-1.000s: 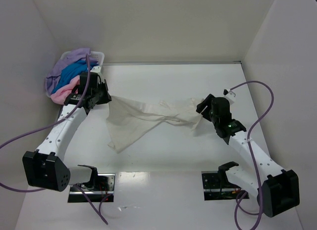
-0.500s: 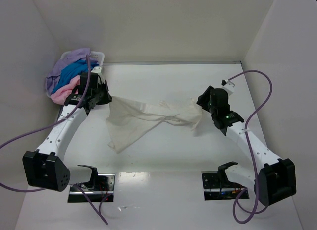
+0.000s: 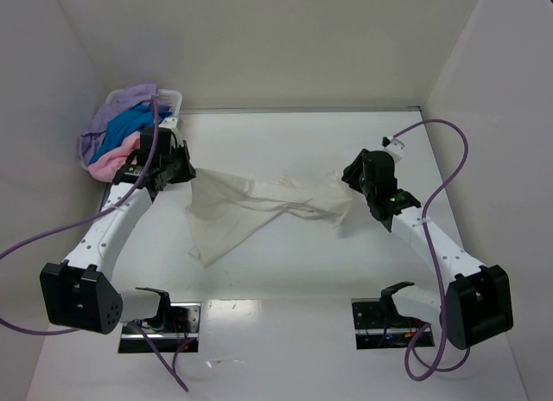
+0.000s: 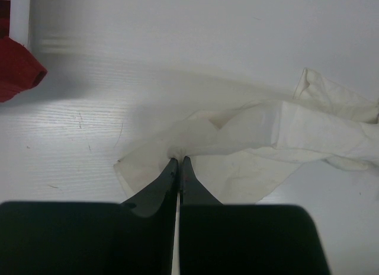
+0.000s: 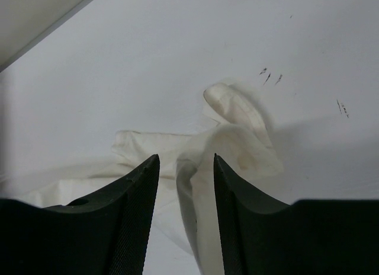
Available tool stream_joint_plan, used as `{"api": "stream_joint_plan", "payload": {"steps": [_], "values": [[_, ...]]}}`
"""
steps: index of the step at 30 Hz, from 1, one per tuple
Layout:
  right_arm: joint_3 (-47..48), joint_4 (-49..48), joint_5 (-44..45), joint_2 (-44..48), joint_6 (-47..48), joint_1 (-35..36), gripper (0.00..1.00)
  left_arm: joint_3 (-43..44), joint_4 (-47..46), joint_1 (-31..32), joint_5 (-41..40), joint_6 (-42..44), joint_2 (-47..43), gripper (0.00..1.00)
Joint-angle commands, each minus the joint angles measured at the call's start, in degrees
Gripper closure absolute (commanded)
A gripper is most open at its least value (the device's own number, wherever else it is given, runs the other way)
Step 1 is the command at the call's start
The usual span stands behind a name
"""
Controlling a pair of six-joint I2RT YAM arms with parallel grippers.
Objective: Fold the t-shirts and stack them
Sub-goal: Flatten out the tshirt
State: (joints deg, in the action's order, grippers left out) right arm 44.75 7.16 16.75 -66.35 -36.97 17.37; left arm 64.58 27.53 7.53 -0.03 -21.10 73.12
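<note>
Top external view: the cream-white t-shirt (image 3: 259,206) lies stretched in a rumpled band across the middle of the table (image 3: 285,142), one flap trailing toward your near edge. Left wrist view shows your left gripper (image 4: 179,162) clamped tight on the cloth's left end, tips together with a bunched fold pinched between them. At the other end, right wrist view has your right gripper (image 5: 186,159) partway open, jaws straddling a raised fold of the shirt, a gap on one side, not pinching. In the far left corner, the lilac t-shirt (image 3: 130,103), bright blue t-shirt (image 3: 134,124) and pale pink t-shirt (image 3: 112,163) are heaped in the white basket (image 3: 173,96). A red t-shirt (image 4: 15,70) shows at the left edge of your left wrist view.
</note>
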Motion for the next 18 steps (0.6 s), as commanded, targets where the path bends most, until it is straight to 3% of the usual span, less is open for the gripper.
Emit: {"api": "stream_joint_plan", "payload": {"steps": [1, 13, 17, 18], "values": [[1.48, -3.64, -0.49, 0.43, 0.41, -0.4, 0.53, -0.24, -2.3, -0.32, 0.91, 0.89, -0.96, 1.0], [1.39, -4.17, -3.04, -2.21, 0.41, -0.4, 0.56, -0.24, -2.3, -0.32, 1.44, 0.89, -0.44, 1.0], [1.39, -4.17, -2.43, -2.21, 0.41, -0.4, 0.7, -0.24, -2.3, -0.32, 1.44, 0.89, -0.44, 1.0], [1.39, -4.17, -1.91, -2.82, 0.41, -0.4, 0.84, -0.24, -2.3, -0.32, 1.44, 0.89, -0.44, 1.0]]}}
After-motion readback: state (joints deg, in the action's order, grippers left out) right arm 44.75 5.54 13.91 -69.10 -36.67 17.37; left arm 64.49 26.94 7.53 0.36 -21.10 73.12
